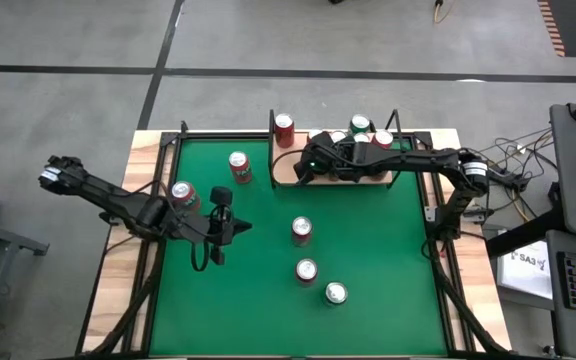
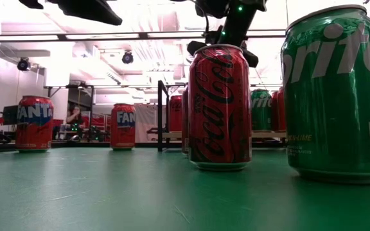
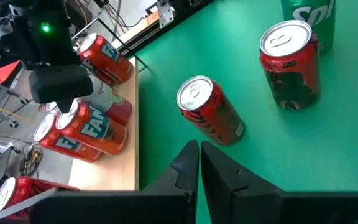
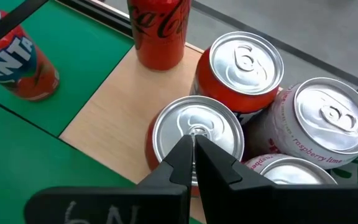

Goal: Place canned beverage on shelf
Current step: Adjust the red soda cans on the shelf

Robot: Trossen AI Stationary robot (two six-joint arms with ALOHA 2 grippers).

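1. right hand (image 4: 194, 163) was hanging right over the shelf (image 4: 114, 118), fingers pinched together with nothing between them, tips just above the lid of a red can (image 4: 197, 134) standing on the wood. looked to me like a can had just been set down there, so i'd call this the back-off part of the step.
2. the shelf held a tight bunch: another red can (image 4: 244, 68) and a pale raspberry-labelled can (image 4: 325, 118) touching or nearly touching the one under the hand, plus a coke can (image 1: 284, 130) standing apart at the shelf's far-left corner.
3. to do it well i'd say go straight up first, no sideways drift. those cans were packed close, and a clenched hand dragged across a lid could tip one into its neighbours.
4. left hand (image 3: 199, 163) was also clenched and empty, hovering over the green tabletop (image 1: 368, 250) on the left side, pointing at a red can (image 3: 211, 112) out in the open.
5. still on the tabletop: two fanta cans (image 1: 239, 166) on the left, three cans down the middle incl. a sprite can (image 1: 336, 293) nearest the front. plenty left, so next pick would want free shelf space, and the bare wood sat on the left part.
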